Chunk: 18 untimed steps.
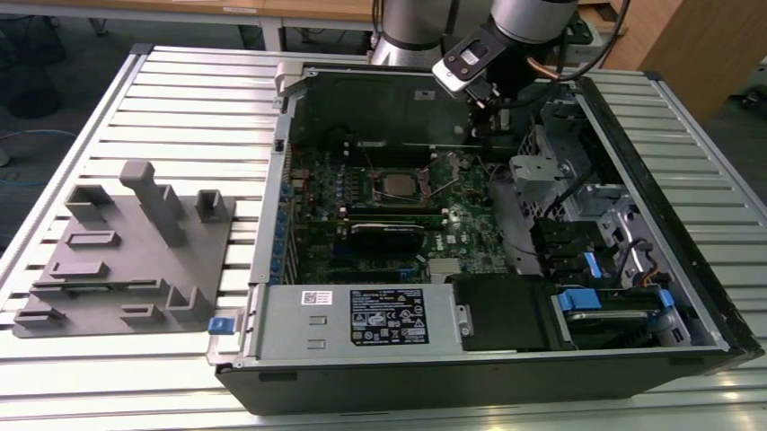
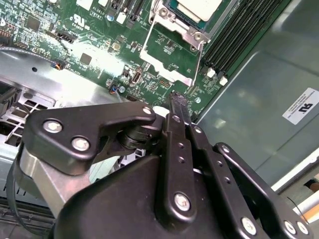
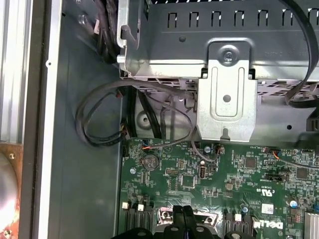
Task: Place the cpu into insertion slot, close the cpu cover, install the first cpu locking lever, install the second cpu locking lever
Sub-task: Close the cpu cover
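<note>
A slatted silver metal desk (image 1: 180, 99) carries a black open computer case (image 1: 480, 386) lying on its side. A grey plastic fixture plate (image 1: 120, 242) sits beside it on the exterior view's left. Inside, beyond the silver power supply box (image 1: 300, 319), a green motherboard (image 1: 359, 233) holds the small square silver-grey cpu (image 1: 401, 186). The cpu is seated in the dark, metal-rimmed insertion slot (image 1: 375, 184). In the second wrist view, the thin silvery cpu cover (image 2: 167, 69) stands open. Farthest back, the black end effector (image 2: 178, 99) hovers just beside that cover, clenched on nothing.
</note>
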### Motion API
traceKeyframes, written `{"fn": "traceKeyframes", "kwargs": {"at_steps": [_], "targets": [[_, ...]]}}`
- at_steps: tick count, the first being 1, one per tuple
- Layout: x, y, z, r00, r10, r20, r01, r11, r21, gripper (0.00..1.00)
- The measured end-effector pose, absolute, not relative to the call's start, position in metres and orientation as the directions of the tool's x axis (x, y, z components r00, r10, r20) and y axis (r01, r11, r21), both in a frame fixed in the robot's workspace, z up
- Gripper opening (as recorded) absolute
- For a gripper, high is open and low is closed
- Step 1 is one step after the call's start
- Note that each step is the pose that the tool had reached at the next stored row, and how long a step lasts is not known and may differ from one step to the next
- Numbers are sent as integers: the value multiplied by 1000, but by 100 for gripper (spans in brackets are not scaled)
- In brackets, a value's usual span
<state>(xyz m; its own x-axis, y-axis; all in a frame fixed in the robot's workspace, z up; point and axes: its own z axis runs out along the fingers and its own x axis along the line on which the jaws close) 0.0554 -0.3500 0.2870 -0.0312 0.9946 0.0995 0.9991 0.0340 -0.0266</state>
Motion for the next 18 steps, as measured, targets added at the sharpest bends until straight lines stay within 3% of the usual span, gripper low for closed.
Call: {"fn": "traceKeyframes", "kwargs": {"at_steps": [18], "targets": [[66,-350,262,-31,995,99,999,34,-27,11]]}}
